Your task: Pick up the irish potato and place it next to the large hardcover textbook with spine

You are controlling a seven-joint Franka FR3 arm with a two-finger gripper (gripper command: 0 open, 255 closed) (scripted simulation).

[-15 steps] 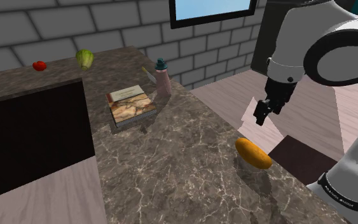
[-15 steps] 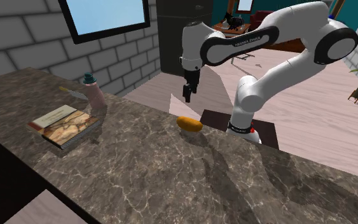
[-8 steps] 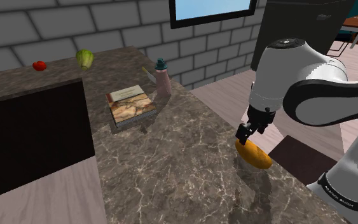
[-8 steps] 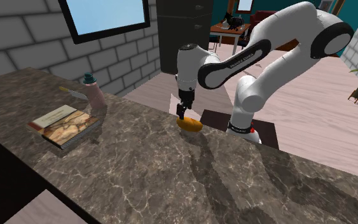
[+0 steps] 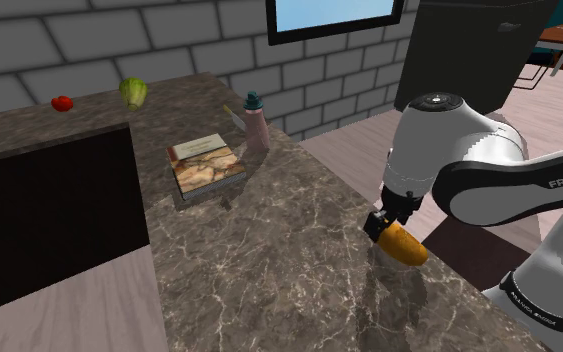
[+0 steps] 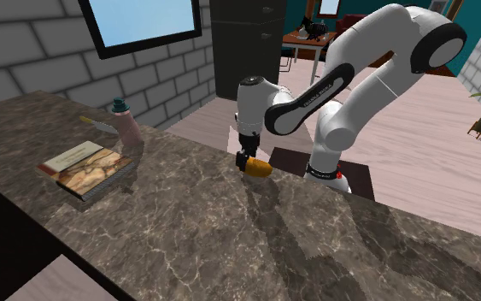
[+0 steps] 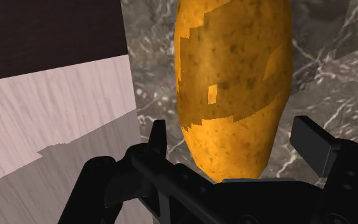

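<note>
Step in hand: closing on the potato (image 7: 231,89); judged to be the grasp stage, with the lift not yet begun.
Gripper: the gripper (image 7: 234,137) is spread, with 1 finger on each side of the potato's end. Neither pad appears to touch the skin, so nothing is grasped.
Potato position: it lies flat on the marble counter (image 5: 289,270), at the near edge by the stand and well apart from the book (image 5: 206,165).
Grasp advice: the 2 fingers straddle the tapering end, not the middle. The rounded skin may slip out, so close slowly and seat nearer the thickest part.
Edge risk: the counter's edge runs just beside the potato, with floor below. A sideways nudge could roll it off.
Route: bare counter lies between potato and book, so lift clear, then carry far and toward the shoulder view's left.
Obstacles: a pink bottle (image 5: 256,125) stands just beside the book's far right corner, and a black area (image 5: 49,220) lies left of the book.
Placement room: the bare counter on the book's near side looks the safest spot.
</note>
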